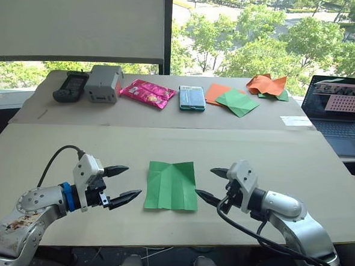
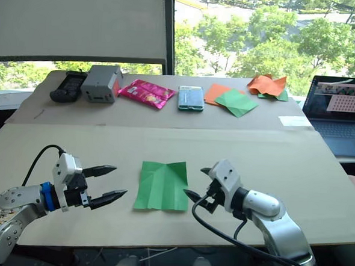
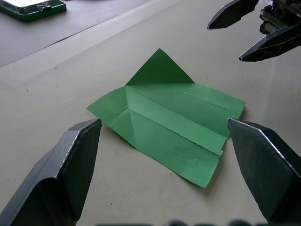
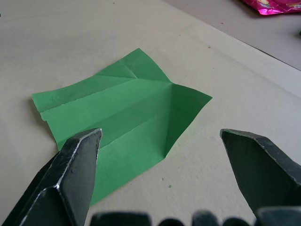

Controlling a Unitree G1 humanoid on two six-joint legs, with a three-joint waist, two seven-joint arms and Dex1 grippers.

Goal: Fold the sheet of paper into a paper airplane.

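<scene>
Left gripper (image 1: pixel 125 183) and right gripper (image 1: pixel 207 183) hover low beside the creased sheet (image 1: pixel 171 184), fingers spread, gripping nothing, pointing inward. No legible writing.

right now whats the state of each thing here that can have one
sheet of paper: lying flat on the table, creased, unfolded, not held
left gripper: open, beside the sheet, apart from it
right gripper: open, beside the sheet, holding nothing
laptop: lid open, screen lit
orange paper: crumpled
</scene>
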